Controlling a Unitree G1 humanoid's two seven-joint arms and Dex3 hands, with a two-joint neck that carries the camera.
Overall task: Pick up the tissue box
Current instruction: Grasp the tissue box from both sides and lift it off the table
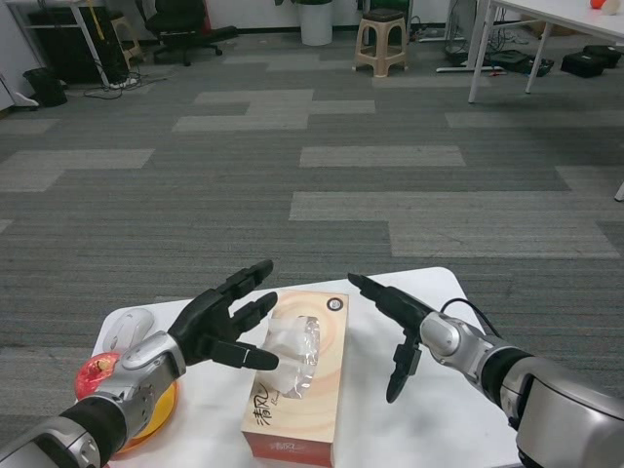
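While both stay spread and hold nothing, the left robot hand (222,322) hovers at the tissue box's (297,400) left edge and the right robot hand (398,327) just right of it. That box lies flat on the white worktop (419,409), beside an apple (96,374) on an orange plate (156,419).

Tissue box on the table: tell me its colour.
The tissue box is pale peach with a reddish-orange lower edge, seen in the head view.

You have the tissue box (297,375) lying on the white table (429,419), left hand (222,322) and right hand (400,327) spread either side, neither gripping it.
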